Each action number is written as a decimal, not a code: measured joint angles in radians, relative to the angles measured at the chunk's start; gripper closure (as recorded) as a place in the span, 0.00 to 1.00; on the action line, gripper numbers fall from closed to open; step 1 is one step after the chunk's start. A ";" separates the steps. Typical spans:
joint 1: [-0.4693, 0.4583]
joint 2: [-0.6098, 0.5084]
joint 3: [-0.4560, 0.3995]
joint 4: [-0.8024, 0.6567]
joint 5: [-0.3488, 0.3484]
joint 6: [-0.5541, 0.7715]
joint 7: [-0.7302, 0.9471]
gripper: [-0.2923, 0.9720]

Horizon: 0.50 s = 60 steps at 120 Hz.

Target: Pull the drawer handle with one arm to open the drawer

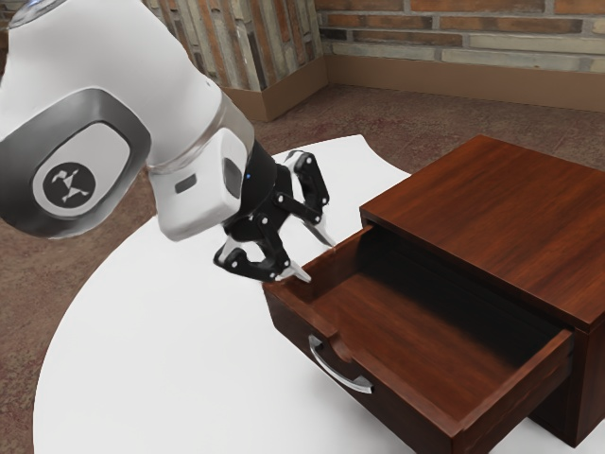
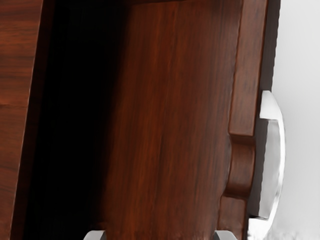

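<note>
While the drawer [image 1: 402,322] stands drawn well out of the cabinet [image 1: 501,208], with most of its floor exposed, the task reads as largely or wholly accomplished. Item one, gripper [image 1: 313,255]: black, two-finger, jaws spread wide and grasping nothing, poised just above the end of the drawer's front nearest the arm [image 1: 95,142]. It looks free of the handle rather than working it, as no finger is hooked on the bar. In the wrist view two pale fingertips [image 2: 95,235] show, one over the drawer's interior and one over the front panel [image 2: 245,75], which agrees with a wide spread. Item two, handle [image 1: 338,365]: a curved silver bar on the front panel, at about five o'clock from the gripper in the exterior view and apart from it. In the wrist view the handle [image 2: 274,160] stands off the panel beside a scooped recess, presumably to give fingers room. Item three, drawer: dark red-brown wood, open-topped, with no contents seen, though its rear under the cabinet top lies in shadow and cannot be checked. Item four, cabinet: single-drawer, same wood, at three o'clock from the gripper, seated on the round white table [image 1: 170,359].
</note>
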 joint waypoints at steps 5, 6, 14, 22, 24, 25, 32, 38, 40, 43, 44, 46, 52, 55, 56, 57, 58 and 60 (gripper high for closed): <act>0.029 0.059 0.000 0.075 0.001 -0.071 -0.005 0.51; 0.035 0.070 0.000 0.089 0.001 -0.085 -0.006 0.50; 0.083 0.161 0.000 0.218 0.003 -0.193 -0.014 0.42; 0.127 0.249 0.005 0.331 0.009 -0.290 -0.033 0.37; 0.132 0.268 0.012 0.353 0.011 -0.311 -0.039 0.36; 0.135 0.278 0.016 0.364 0.011 -0.320 -0.042 0.36; 0.152 0.335 0.040 0.432 0.015 -0.378 -0.066 0.33; 0.177 0.357 0.049 0.461 0.016 -0.416 -0.092 0.31; 0.184 0.361 0.051 0.466 0.016 -0.427 -0.100 0.30; 0.191 0.364 0.055 0.472 0.015 -0.441 -0.112 0.29; 0.193 0.365 0.056 0.473 0.015 -0.446 -0.116 0.29; 0.196 0.367 0.057 0.475 0.015 -0.454 -0.124 0.29; 0.198 0.369 0.058 0.478 0.017 -0.476 -0.146 0.27; 0.195 0.369 0.059 0.479 0.017 -0.485 -0.156 0.27; 0.194 0.369 0.059 0.479 0.017 -0.487 -0.159 0.27; 0.193 0.369 0.059 0.480 0.017 -0.490 -0.163 0.27; 0.192 0.369 0.059 0.480 0.017 -0.492 -0.166 0.27; 0.189 0.369 0.059 0.480 0.018 -0.497 -0.172 0.26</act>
